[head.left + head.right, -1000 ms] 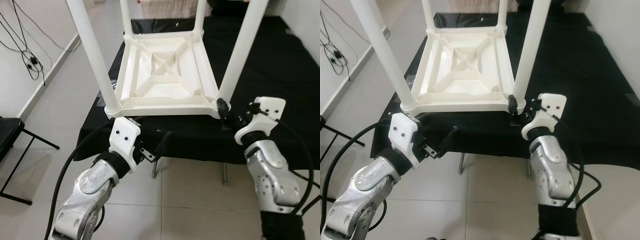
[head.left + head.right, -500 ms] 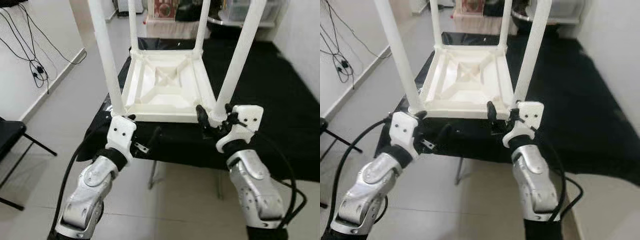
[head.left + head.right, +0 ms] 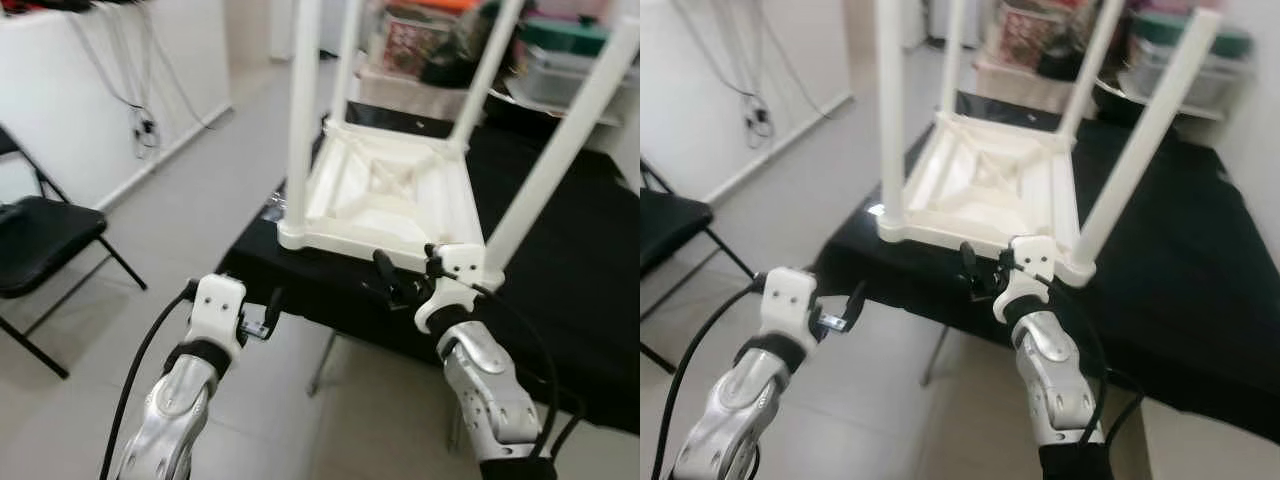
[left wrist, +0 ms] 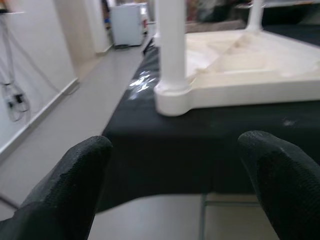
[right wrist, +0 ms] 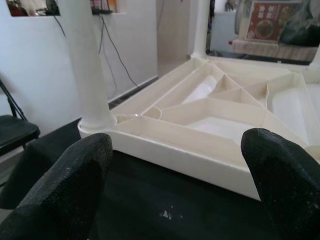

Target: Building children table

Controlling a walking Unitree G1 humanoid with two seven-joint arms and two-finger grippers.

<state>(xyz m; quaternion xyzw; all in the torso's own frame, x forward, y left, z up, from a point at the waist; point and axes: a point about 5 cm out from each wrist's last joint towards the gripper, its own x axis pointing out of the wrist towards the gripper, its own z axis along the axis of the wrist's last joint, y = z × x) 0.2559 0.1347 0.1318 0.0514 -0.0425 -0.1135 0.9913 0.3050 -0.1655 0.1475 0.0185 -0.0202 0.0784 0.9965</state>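
Note:
A white plastic children's table [image 3: 385,190] lies upside down on a black-clothed tabletop [image 3: 570,300], its four round legs pointing up. My left gripper [image 3: 268,310] is open and hangs over the floor, short of the cloth's edge and below the near left leg [image 3: 302,110]. In the left wrist view that leg's socket [image 4: 172,97] sits ahead between the two fingers [image 4: 80,180]. My right gripper [image 3: 405,272] is open at the near rim, just left of the near right leg [image 3: 560,150]. The right wrist view looks into the ribbed underside [image 5: 225,107].
A black folding chair [image 3: 45,235] stands on the tiled floor to the left. Cables [image 3: 140,125] hang down a white wall beyond it. Boxes and bins [image 3: 420,40] crowd the space behind the tabletop. Bare floor lies under and before the left arm.
The camera has tilted up and swung. The left gripper has dropped back from the near left corner. The right gripper has come off the near right leg's base toward the rim.

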